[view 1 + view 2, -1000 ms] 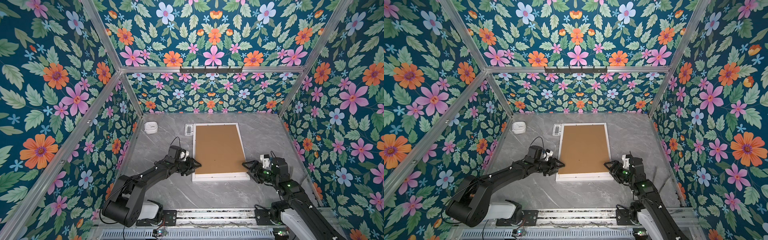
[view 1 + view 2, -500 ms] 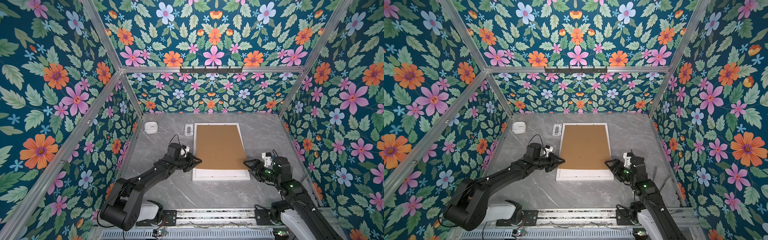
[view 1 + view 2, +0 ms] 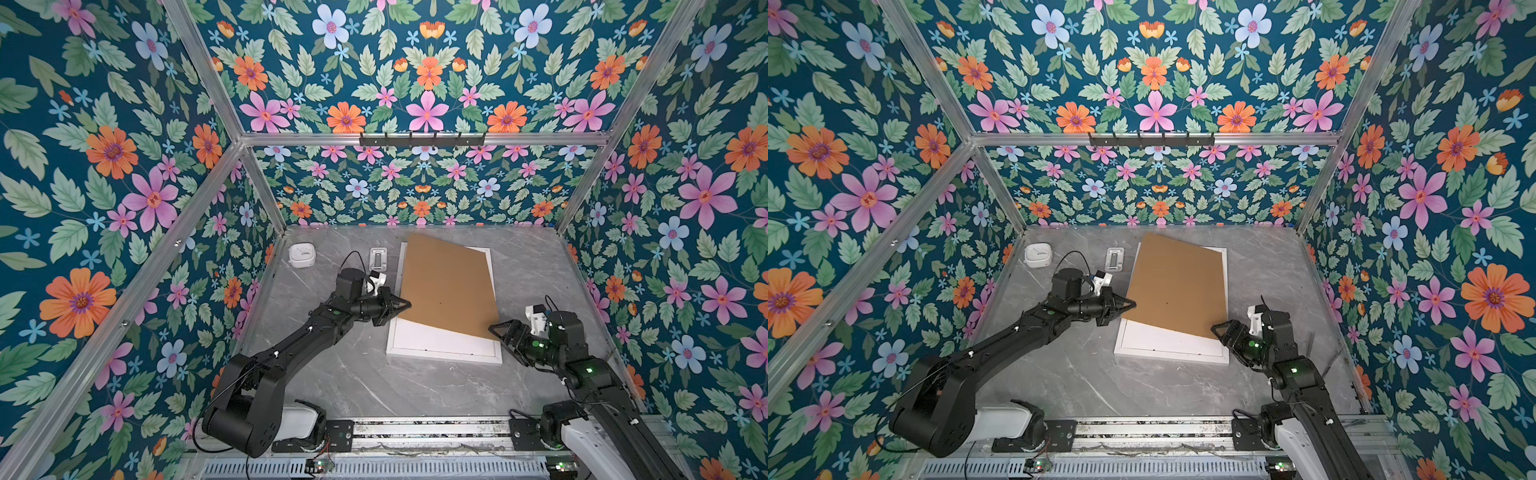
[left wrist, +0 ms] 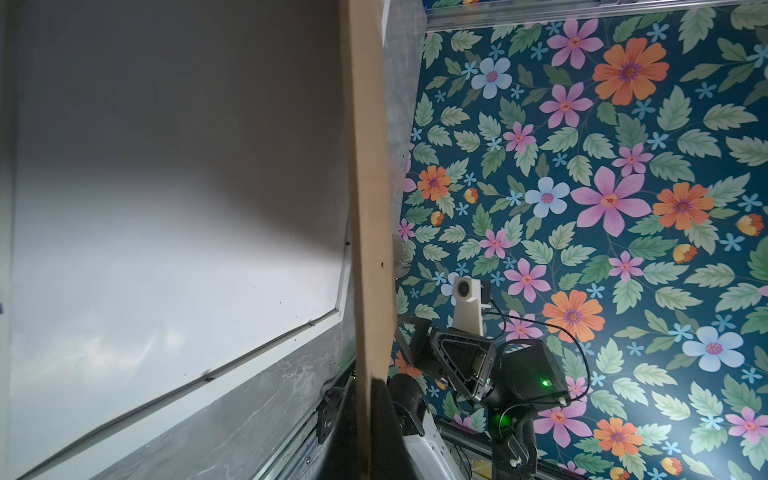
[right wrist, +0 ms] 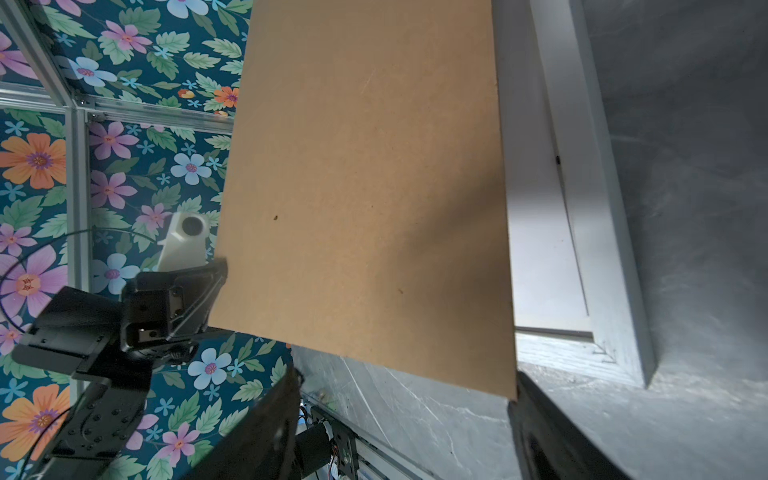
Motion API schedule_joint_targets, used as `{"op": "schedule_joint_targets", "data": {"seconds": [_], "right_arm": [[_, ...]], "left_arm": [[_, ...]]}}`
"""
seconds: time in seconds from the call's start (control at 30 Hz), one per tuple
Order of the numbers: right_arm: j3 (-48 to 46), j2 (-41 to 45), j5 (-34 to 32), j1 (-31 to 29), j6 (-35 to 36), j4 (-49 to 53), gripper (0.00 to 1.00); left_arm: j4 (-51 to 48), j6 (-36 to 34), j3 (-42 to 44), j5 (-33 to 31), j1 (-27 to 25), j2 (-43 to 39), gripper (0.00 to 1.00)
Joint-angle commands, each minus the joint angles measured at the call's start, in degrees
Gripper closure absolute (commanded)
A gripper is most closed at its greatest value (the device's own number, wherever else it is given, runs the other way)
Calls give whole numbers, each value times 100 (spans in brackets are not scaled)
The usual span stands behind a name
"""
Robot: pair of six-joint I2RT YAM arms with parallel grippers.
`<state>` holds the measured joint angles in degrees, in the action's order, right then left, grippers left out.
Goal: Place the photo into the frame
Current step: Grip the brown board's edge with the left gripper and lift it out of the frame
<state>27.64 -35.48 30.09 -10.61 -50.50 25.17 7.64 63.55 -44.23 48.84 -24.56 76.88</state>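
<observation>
Both top views: left gripper (image 3: 405, 306) pinches the brown board (image 3: 449, 286), tilted over the frame (image 3: 442, 358).
White frame lies flat, white inside; right gripper (image 3: 498, 334) stands open at the board's near-right corner.

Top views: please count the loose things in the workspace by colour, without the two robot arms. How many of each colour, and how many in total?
White: 2, the frame and the small square gadget.
Brown: 1, the backing board, held tilted by the left pincer.
Silver-grey: 1, the small flat plate.
Total: 4.
</observation>
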Motion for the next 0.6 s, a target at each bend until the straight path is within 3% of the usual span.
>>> {"op": "schedule_joint_targets", "data": {"seconds": [0.0, 0.37, 0.57], "right_arm": [[190, -6, 69, -2, 390, -13, 20], [856, -690, -185, -3, 1474, 661, 15], [1191, -1061, -318, -11, 2036, 912, 15]], "left_arm": [[-34, -490, -414, -40, 125, -20, 100], [80, -470, -2064, 501, 730, 482, 100], [-123, -528, -2444, 531, 1147, 531, 100]]}}
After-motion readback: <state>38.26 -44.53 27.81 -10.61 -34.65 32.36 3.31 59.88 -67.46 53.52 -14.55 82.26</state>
